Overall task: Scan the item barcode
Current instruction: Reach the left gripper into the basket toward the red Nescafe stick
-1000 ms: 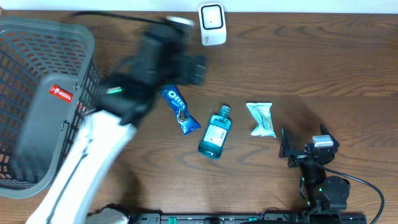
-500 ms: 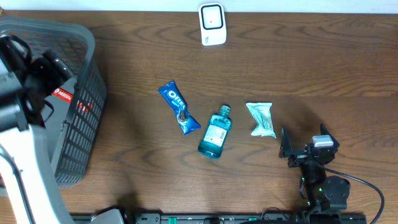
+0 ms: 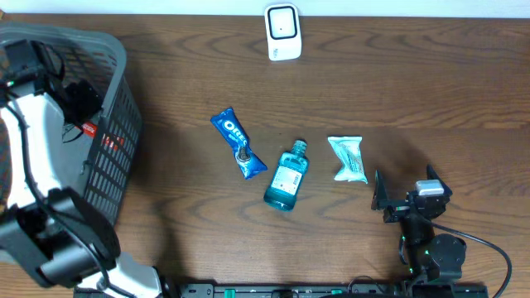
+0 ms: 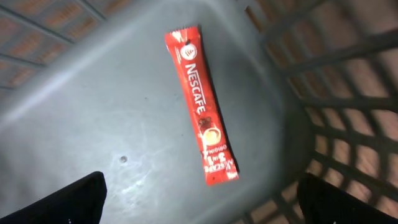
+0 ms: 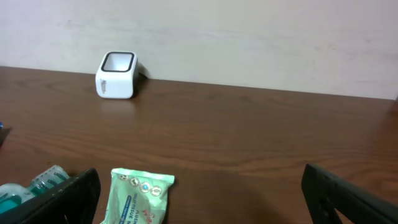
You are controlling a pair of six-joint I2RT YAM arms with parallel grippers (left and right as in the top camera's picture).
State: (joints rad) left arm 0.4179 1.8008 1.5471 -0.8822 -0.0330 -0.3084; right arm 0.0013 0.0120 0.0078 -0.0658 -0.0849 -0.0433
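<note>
Left gripper [image 4: 205, 202], jaws spread and empty, hangs over the Nescafe sachet [image 4: 202, 106] lying in the grey basket [image 3: 116, 50], likely still to be scanned, while Oreo pack [image 3: 238, 145], blue bottle [image 3: 286, 178] and green packet [image 3: 348, 159] apparently lie already scanned near the wide-open right gripper [image 3: 381, 199]

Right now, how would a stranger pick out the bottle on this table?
On the wooden table, three items lie in a row near the middle. The bottle is the middle one, between the blue cookie packet and the pale green pack. Unlike those flat wrappers, it is see-through blue with a white label.
</note>
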